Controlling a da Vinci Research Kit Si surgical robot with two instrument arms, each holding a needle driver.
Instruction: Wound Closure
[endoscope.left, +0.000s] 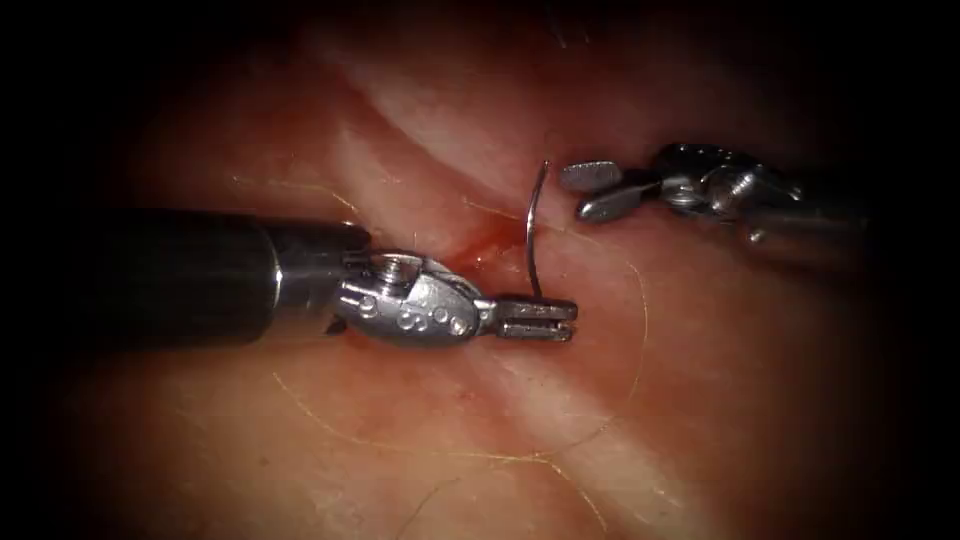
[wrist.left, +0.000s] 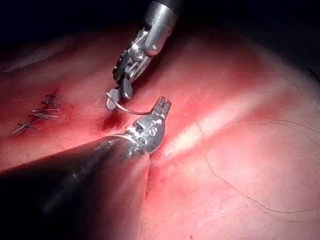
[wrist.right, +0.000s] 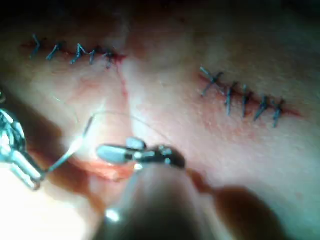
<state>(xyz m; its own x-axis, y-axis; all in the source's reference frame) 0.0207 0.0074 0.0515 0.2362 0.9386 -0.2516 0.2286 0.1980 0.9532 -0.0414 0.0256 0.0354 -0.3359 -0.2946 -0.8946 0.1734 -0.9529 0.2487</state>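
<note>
- Left tool (endoscope.left: 540, 320) comes in from the endoscope view's left, its dark shaft lying across the tissue (endoscope.left: 700, 420); its jaws are clamped together on one end of the needle (endoscope.left: 533, 235)
- The needle rises from those jaws as a thin curved arc, standing clear of the tissue surface; its free end points up toward the right tool; I cannot tell which end is the tip
- Right tool (endoscope.left: 595, 190) enters from the endoscope view's right; its jaws stand apart, holding nothing, with the upper end of the needle just beside them, not between them as far as I can see
- The cut (endoscope.left: 480, 245) shows as a reddened slit with red fluid (endoscope.left: 488, 240) just left of the needle, near the left tool's wrist
- Thread (endoscope.left: 640, 330) lies loose as a pale fine strand curving across the tissue to the right of the cut and below the left tool; where it joins the needle I cannot tell
- Left wrist view: the left tool (wrist.left: 161, 106) grips the needle (wrist.left: 132, 110), which arcs across to the parted right tool (wrist.left: 116, 95); a row of stitches (wrist.left: 40, 114) sits well apart from them
- Right wrist view: the right tool (wrist.right: 117, 150) is open over the tissue; two finished stitch rows (wrist.right: 245, 100) lie beyond it
</note>
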